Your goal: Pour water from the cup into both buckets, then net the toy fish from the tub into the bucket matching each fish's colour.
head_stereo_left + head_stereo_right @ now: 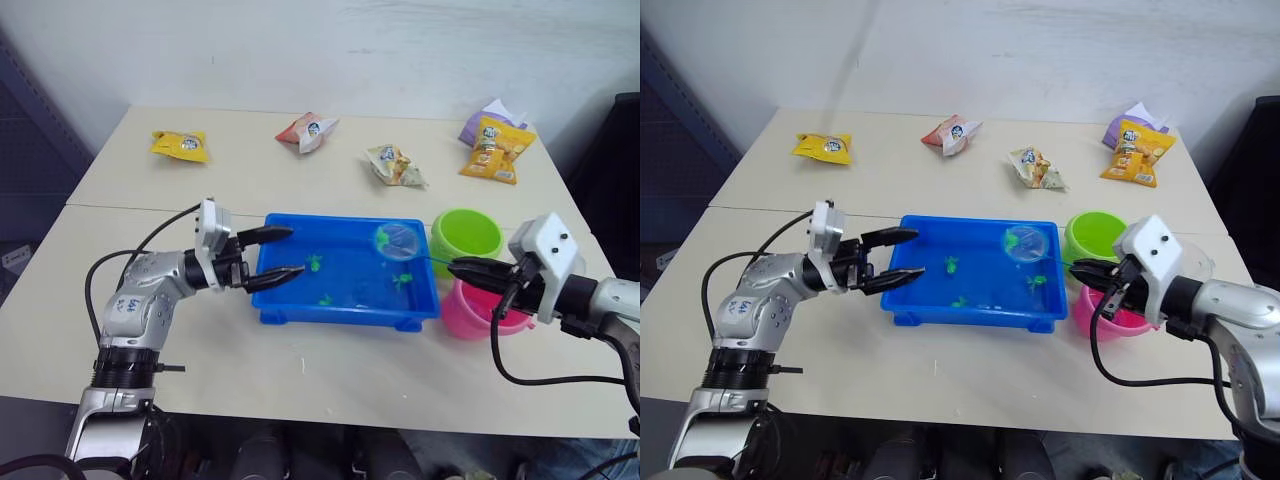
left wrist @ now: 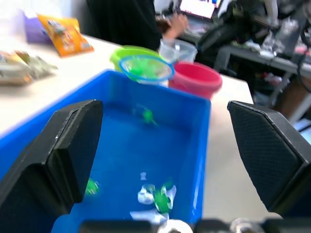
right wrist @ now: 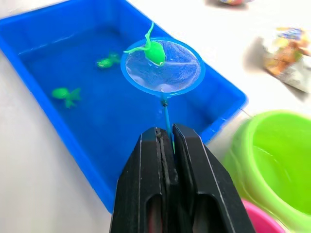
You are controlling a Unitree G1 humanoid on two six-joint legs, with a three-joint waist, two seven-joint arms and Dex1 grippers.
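Observation:
The blue tub (image 1: 340,316) sits mid-table with water and green toy fish (image 1: 314,263) in it. My right gripper (image 1: 453,267) is shut on the thin handle of the net (image 1: 399,240). The net's light blue hoop hangs over the tub's far right corner, and one green fish (image 3: 154,50) lies in its mesh. Right of the tub stand the lime green bucket (image 1: 467,235) and, nearer me, the pink bucket (image 1: 478,316), partly behind my right gripper. The clear cup (image 2: 177,48) stands just right of the buckets. At the tub's left end my left gripper (image 1: 295,252) stands open and holds nothing.
Several snack packets lie along the table's far side: a yellow one (image 1: 181,145), a red and white one (image 1: 307,131), a pale one (image 1: 395,165), an orange one (image 1: 497,148) and a purple one (image 1: 488,116). A person's hand (image 2: 176,22) shows beyond the table.

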